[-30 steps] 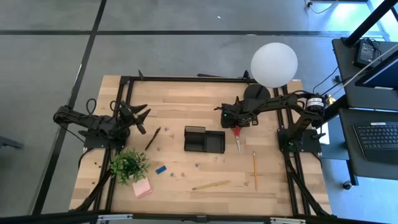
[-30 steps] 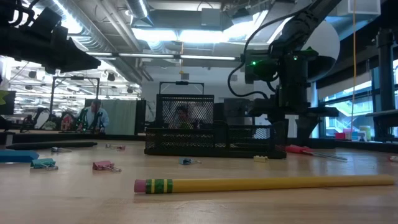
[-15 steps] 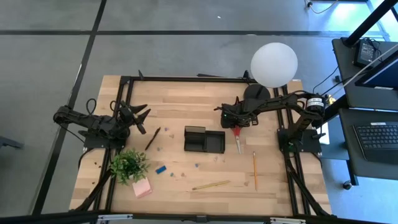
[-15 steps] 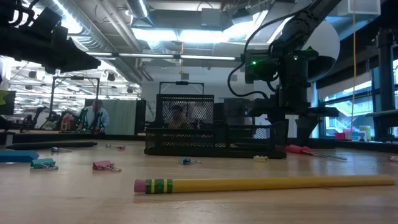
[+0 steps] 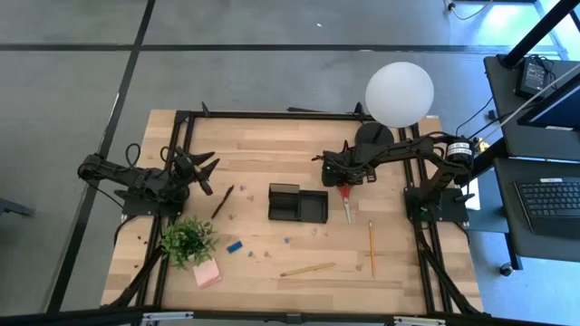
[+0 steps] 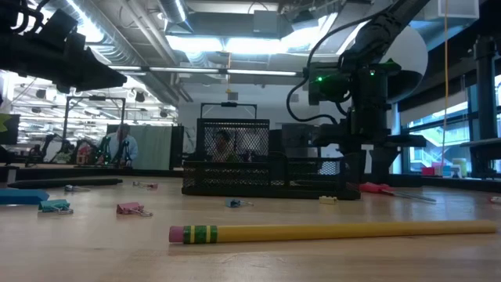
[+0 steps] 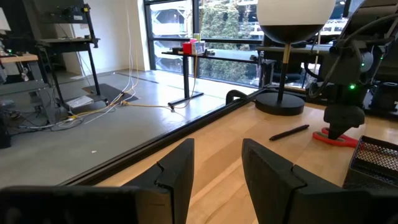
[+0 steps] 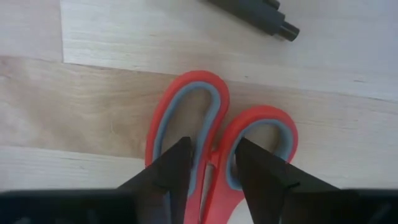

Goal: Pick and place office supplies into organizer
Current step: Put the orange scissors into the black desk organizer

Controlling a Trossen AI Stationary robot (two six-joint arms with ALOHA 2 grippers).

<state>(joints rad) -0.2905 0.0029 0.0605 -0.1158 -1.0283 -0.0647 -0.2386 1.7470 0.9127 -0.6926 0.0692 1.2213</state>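
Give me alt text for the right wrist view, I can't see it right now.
The right gripper points straight down at red-handled scissors lying flat on the wooden table, its dark fingers straddling the junction of the two handle loops. A dark pen lies beyond them.

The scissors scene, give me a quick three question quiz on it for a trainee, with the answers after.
1. True or false: the right gripper straddles the red handles of the scissors.
2. Multiple choice: in the high view, the scissors lie where relative to the organizer? A) inside it B) on the table beside it, on the right arm's side C) under the potted plant
3. Which arm waits near the table's edge, away from the organizer?

Key
1. True; its fingers flank the joint between the two loops.
2. B
3. The left arm, its left gripper open and empty.
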